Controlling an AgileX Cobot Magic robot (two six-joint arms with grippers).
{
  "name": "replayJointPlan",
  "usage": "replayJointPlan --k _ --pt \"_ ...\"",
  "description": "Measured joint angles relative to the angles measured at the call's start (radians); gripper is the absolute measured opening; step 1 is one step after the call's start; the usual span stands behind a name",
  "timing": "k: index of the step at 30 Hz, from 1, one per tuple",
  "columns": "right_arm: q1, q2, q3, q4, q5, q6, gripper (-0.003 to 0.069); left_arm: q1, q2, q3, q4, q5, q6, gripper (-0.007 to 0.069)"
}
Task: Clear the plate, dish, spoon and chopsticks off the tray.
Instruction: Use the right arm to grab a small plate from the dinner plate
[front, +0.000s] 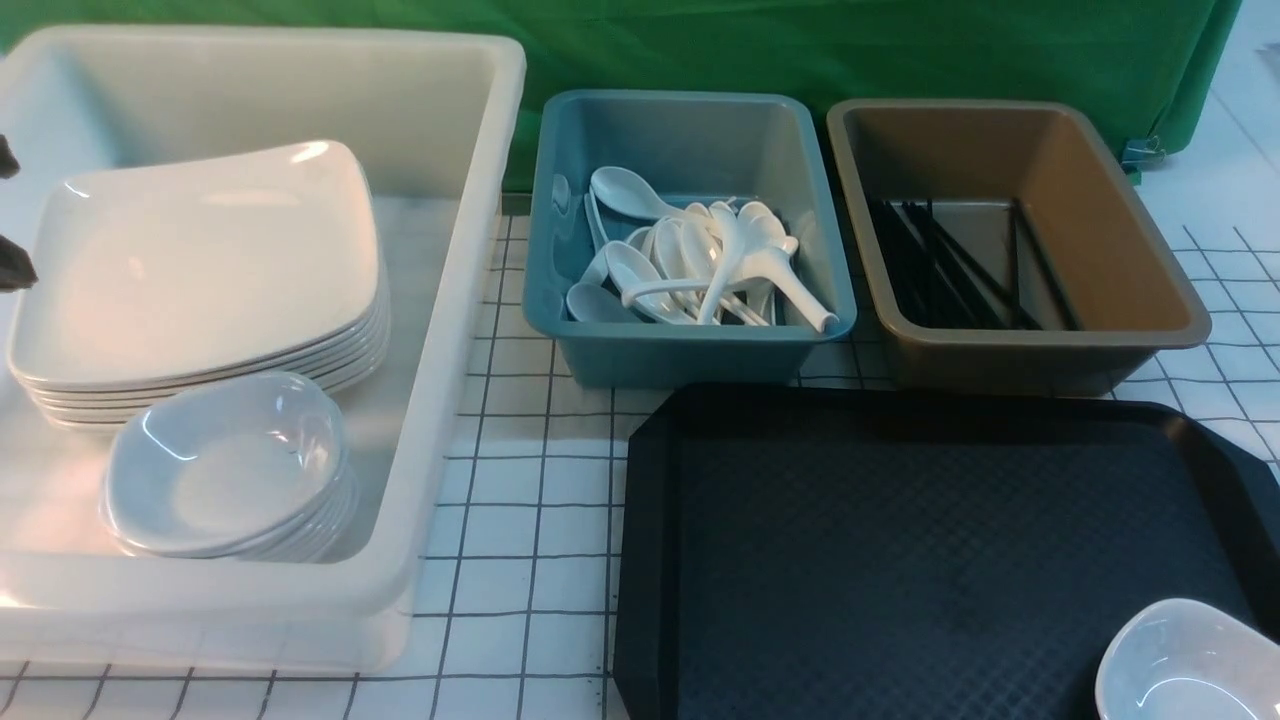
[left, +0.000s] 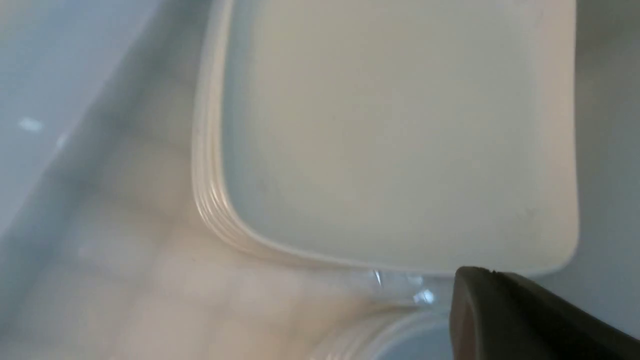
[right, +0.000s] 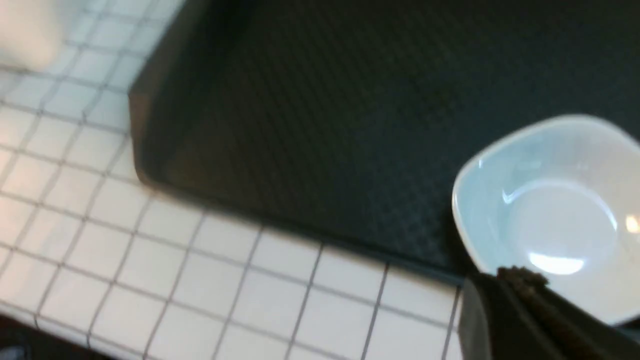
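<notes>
Only the dish (front: 1190, 660) is left, on the tray's (front: 900, 520) near right corner. Your right tool (right: 530, 300), clenched empty, hovers well above the table near it; left tool (left: 505, 310), also clenched, is far off.

A black tray (front: 900, 520) with a fine diamond texture lies on a white surface (front: 520, 500) ruled in a dark grid. A glossy white dish (front: 1190, 665) sits at the tray's near right corner. To the left stands a translucent white tub (front: 450, 300) of white plates (front: 200, 260); behind stand a teal tub (front: 690, 350) of white spoons (front: 690, 265), a brown tub (front: 1100, 180) of black chopsticks (front: 950, 265), and a green backdrop (front: 850, 50).
</notes>
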Motion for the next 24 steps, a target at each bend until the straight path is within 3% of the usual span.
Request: replayJointPlan --k 7,13,18,22,24 --pt "0.0 0.186 -0.001 -0.056 0.114 0.024 0.003 -0.012 -0.087 0.0 -0.046 0.3 0.084 -0.0006" --pt "0.0 0.352 -0.001 -0.102 0.146 0.027 0.003 -0.116 -0.24 0.008 -0.084 0.334 0.096 -0.0003" --pt "0.0 0.433 -0.002 -0.104 0.074 0.011 0.0041 -0.234 -0.325 0.023 -0.099 0.342 0.095 -0.0003" --pt "0.0 0.536 -0.002 -0.067 -0.008 -0.089 0.0164 -0.365 -0.364 0.043 -0.104 0.343 0.095 -0.0003" --pt "0.008 0.601 -0.002 -0.036 -0.043 -0.125 0.0296 -0.421 -0.364 0.049 -0.104 0.344 0.092 -0.0003"
